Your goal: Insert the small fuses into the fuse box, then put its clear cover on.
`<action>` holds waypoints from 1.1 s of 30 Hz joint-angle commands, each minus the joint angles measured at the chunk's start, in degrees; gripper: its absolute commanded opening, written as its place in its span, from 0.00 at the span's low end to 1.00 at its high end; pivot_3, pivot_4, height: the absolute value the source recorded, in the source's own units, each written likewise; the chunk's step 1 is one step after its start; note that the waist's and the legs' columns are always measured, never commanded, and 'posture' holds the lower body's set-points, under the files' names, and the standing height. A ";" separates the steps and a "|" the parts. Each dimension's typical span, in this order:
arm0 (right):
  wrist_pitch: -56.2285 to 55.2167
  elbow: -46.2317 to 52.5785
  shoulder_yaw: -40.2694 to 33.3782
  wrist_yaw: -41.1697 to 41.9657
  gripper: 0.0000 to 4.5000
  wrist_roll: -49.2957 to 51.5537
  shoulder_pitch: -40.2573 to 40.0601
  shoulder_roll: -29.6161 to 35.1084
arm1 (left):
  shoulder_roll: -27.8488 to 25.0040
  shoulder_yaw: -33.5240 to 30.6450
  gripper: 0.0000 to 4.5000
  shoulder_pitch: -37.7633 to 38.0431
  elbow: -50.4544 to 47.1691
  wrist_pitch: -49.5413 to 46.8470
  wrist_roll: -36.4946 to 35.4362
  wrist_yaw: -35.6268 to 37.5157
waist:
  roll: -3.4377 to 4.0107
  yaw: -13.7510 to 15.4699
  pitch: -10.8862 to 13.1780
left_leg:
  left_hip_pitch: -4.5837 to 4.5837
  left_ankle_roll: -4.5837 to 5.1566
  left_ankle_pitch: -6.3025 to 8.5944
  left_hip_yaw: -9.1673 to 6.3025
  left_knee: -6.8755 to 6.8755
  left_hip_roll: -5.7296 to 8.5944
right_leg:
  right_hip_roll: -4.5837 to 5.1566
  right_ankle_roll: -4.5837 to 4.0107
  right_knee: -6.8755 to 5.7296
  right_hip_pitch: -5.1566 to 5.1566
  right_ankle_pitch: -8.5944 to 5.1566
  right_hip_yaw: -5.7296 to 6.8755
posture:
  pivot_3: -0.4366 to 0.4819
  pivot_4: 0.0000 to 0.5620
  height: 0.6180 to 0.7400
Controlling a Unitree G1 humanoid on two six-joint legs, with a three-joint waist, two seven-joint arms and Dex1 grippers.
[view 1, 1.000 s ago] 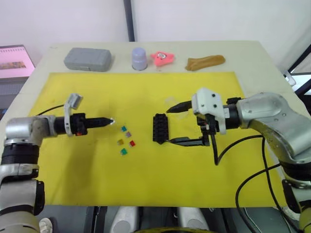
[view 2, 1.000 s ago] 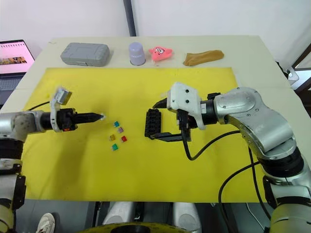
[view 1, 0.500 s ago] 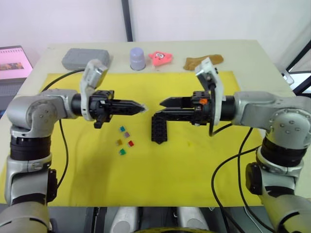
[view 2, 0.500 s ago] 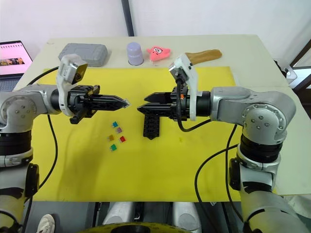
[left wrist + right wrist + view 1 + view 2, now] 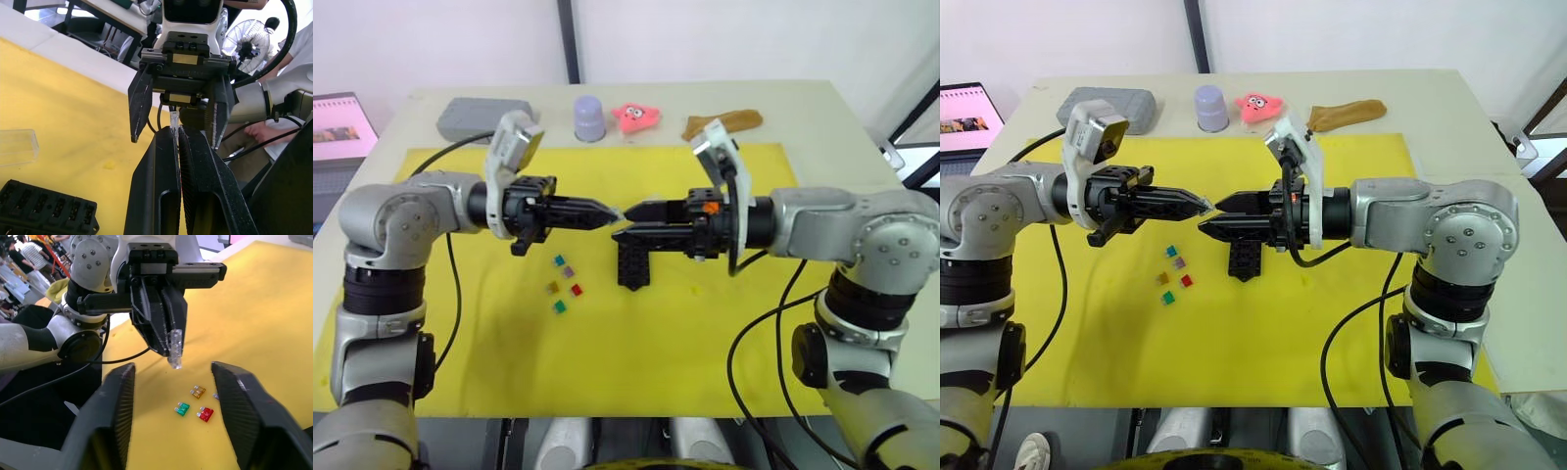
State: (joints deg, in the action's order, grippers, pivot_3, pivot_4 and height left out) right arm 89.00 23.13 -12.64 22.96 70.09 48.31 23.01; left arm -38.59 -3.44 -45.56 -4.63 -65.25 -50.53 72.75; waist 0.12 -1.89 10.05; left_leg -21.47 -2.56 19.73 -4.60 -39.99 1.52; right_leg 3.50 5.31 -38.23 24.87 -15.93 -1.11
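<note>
My left gripper (image 5: 612,212) is shut on one small clear-grey fuse (image 5: 175,348), which sticks out past its tips. Facing it tip to tip, my right gripper (image 5: 625,222) is open, one finger on each side of that fuse without touching it. Both hover above the mat. The black fuse box (image 5: 634,264) lies on the mat just below them. Several other small fuses (image 5: 565,284) in teal, amber, red and green lie to its left. The clear cover (image 5: 17,147) lies on the mat beside the fuse box.
A yellow mat (image 5: 705,333) covers the table. Along the back edge stand a grey case (image 5: 481,117), a lilac cup (image 5: 590,117), a pink toy (image 5: 641,117) and a brown object (image 5: 722,123). A laptop (image 5: 342,127) sits off to the left.
Both arms rose from the mat and turned to face each other. The right gripper moved left around the held fuse and its jaws narrowed. The left gripper moved right.
</note>
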 commanded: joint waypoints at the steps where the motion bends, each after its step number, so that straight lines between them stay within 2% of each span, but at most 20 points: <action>1: -1.58 0.11 0.01 -0.77 0.21 2.63 1.79 0.53 | -0.47 -0.40 0.00 -1.13 -0.44 1.28 -0.84 -0.16 | 0.00 -0.27 0.00 | 0.00 0.00 0.00 -0.01 0.00 0.00 | 0.00 0.00 0.00 0.00 0.00 0.00 | 0.48 0.27 1.00; 33: -8.54 -1.69 5.88 -6.47 0.21 13.23 1.24 7.75 | -1.79 1.52 0.00 1.30 -0.90 4.72 -0.29 0.33 | 0.00 -0.56 0.00 | -0.02 0.08 0.04 -0.01 0.01 -0.01 | 0.01 0.00 0.05 -0.01 0.00 -0.01 | 0.48 0.27 1.00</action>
State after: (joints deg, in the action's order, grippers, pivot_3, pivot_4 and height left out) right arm 81.81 20.56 -6.75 16.35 81.14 48.49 30.42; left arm -39.86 -1.14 -43.96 -4.64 -61.49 -50.42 73.22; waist 0.11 -2.45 10.05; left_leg -21.49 -2.48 19.77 -4.61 -39.98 1.51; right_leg 3.51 5.31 -38.17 24.87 -15.93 -1.11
